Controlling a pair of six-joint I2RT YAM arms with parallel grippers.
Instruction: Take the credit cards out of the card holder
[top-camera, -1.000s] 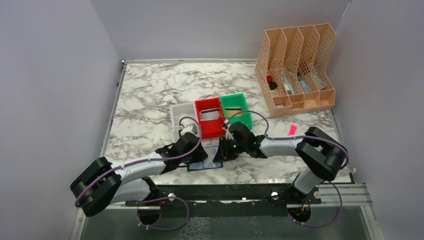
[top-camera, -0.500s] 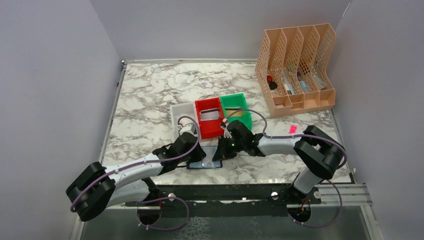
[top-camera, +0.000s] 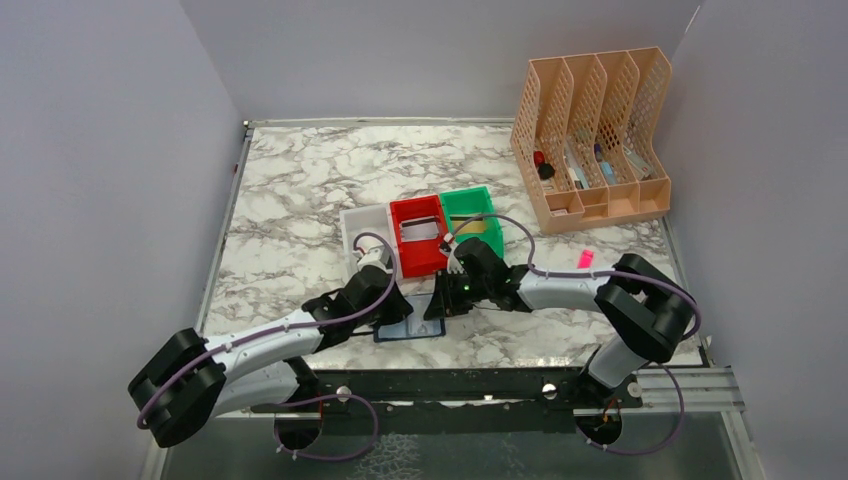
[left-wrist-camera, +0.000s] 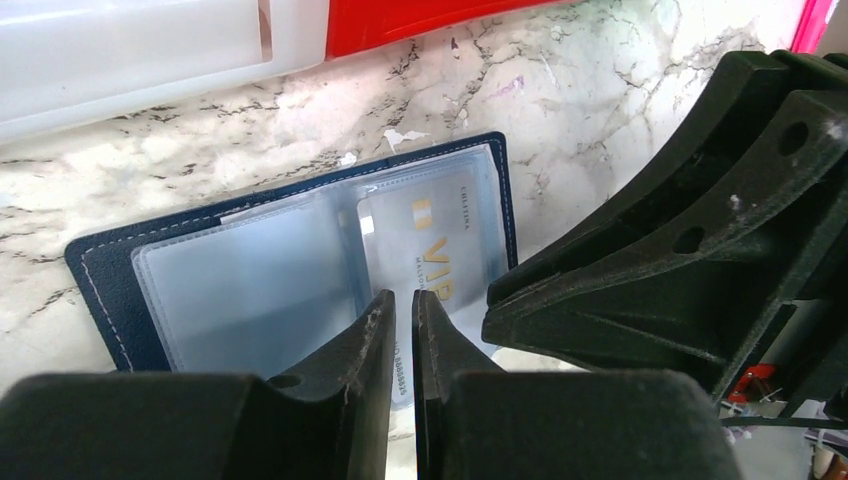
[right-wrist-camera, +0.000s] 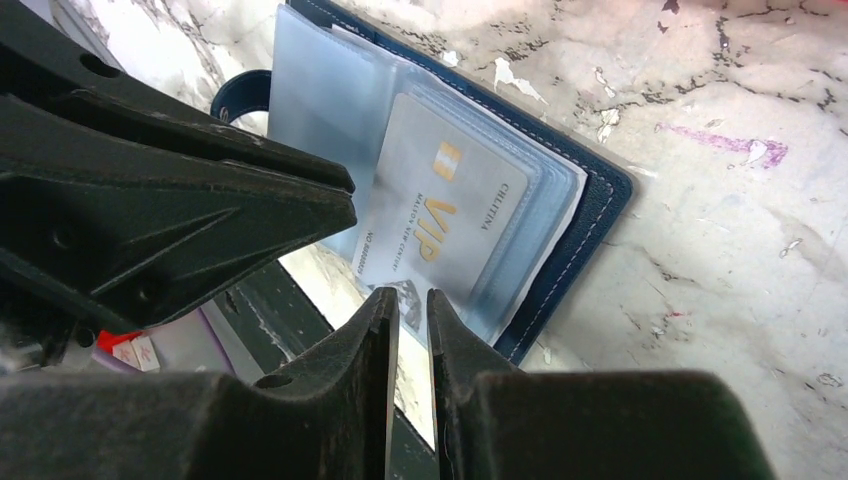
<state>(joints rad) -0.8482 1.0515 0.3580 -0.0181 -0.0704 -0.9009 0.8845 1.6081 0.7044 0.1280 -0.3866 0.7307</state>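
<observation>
The card holder (top-camera: 410, 328) lies open and flat near the table's front edge, navy cover (left-wrist-camera: 95, 265) down and clear sleeves up. A silvery credit card (left-wrist-camera: 440, 235) with gold "VIP" lettering sticks partly out of a sleeve (right-wrist-camera: 440, 215) toward the front edge. My left gripper (left-wrist-camera: 403, 298) stands tip-down over that card's near end, all but shut, with only a slit and nothing between the fingers. My right gripper (right-wrist-camera: 410, 295) points at the same end from the other side, its jaws a narrow gap apart and empty. The two grippers (top-camera: 400, 312) (top-camera: 437, 305) almost touch.
White (top-camera: 362, 232), red (top-camera: 400, 240) and green (top-camera: 470, 197) bins stand just behind the card holder; a grey card lies in the red one and a tan one in the green. A pink stick (top-camera: 585, 259) lies right. A peach file rack (top-camera: 590, 130) stands at the back right.
My right gripper has crept a little to the left toward the card holder. The left arm's elbow has swung, and its gripper has stayed over the card.
</observation>
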